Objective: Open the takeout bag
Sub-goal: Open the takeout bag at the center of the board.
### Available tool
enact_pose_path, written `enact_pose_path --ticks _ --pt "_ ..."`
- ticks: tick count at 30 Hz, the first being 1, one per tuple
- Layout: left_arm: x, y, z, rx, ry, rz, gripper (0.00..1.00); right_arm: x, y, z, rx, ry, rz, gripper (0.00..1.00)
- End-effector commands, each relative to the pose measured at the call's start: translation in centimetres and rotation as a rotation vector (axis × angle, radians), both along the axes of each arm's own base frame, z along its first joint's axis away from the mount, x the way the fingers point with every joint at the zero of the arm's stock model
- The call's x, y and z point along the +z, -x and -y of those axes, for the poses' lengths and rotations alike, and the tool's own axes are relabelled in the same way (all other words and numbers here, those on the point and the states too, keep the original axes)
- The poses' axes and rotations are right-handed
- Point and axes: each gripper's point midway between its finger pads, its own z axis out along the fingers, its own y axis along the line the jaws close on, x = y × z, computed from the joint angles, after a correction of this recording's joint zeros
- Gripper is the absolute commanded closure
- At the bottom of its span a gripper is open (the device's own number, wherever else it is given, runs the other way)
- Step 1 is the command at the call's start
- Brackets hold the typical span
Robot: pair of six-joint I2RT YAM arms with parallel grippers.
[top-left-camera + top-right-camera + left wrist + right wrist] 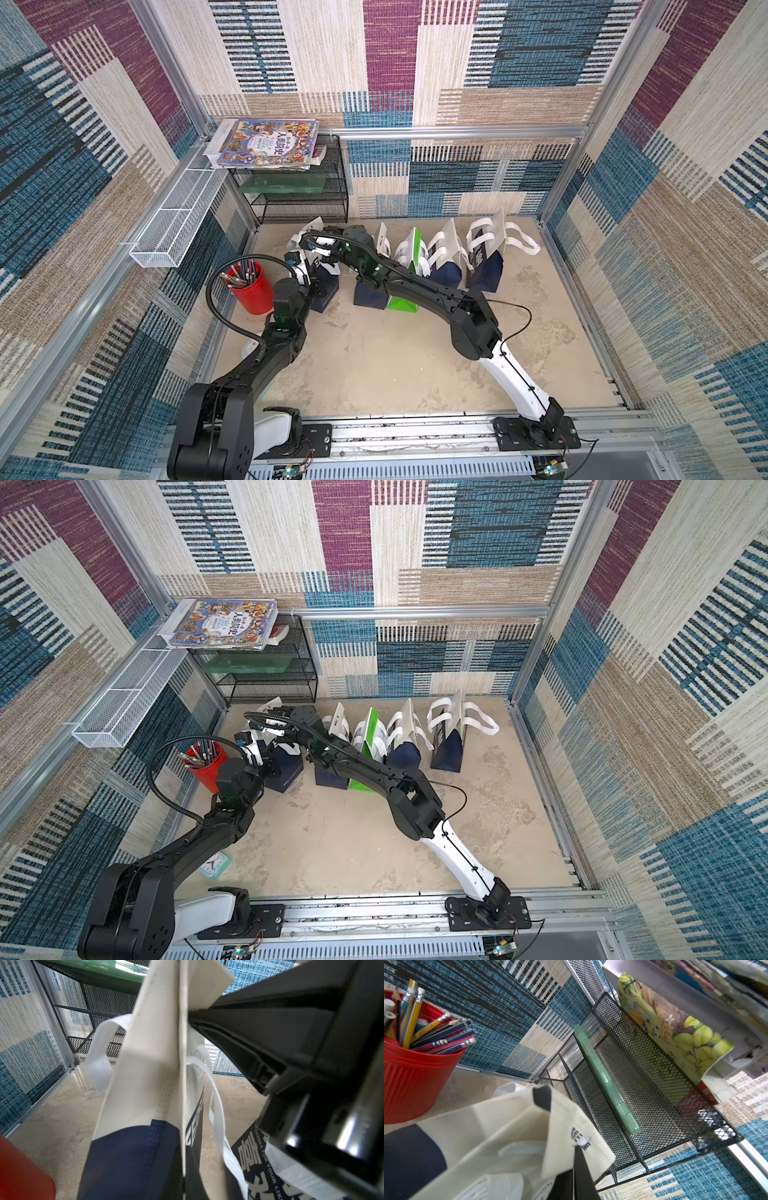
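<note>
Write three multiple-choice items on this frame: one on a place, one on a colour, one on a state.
1. Where does the red bucket stand?
A) on the black mesh shelf
B) on the table beside the takeout bag
C) in the white wire basket
2. What colour is the one bag unlike the navy-and-white ones?
A) yellow
B) red
C) green
3. The right gripper is:
A) shut on the takeout bag's top edge
B) open above it
C) shut on a pencil
Key: B, it sits by that bag; C, the green bag stands mid-row; A, its jaws pinch the cream edge in the right wrist view.
</note>
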Motion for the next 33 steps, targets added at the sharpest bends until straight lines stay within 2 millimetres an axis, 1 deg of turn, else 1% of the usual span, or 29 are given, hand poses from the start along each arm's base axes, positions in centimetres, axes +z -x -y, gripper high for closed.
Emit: enact_pose_path --ticks 1,3,7,11,12,22,33 --pt "-1.4 0.0 -0.2 0.009 -0.023 -0.063 1.0 2.9 -1.3 1.8 -0.117 0.003 0.086 1.0" --pt "-1.9 -0.3 -0.5 0.029 -0.028 -0.091 1.0 3.1 -0.9 1.8 -0.138 0.079 0.132 1.0" --pt "-3.2 -0.8 -0.8 0.048 -0.023 -0.14 1.0 2.1 0.0 1.8 -0.156 0.245 0.197 1.0" --pt "-3.4 -0.9 -0.8 0.058 -0.006 -0.143 1.0 1.0 0.8 1.9 -0.157 0.359 0.219 1.0" --pt "-3.4 -1.0 -0.9 0.063 -0.009 -0.149 1.0 1.0 1.0 1.9 -0.16 0.385 0.235 1.0" --pt "-3.8 -0.9 -1.2 0.074 -0.02 -0.162 1.0 1.4 2.0 2.2 -0.164 0.522 0.328 1.0" --pt "-4.4 -0.9 -1.3 0.08 -0.027 -0.176 1.0 2.4 2.9 2.6 -0.141 0.576 0.368 1.0"
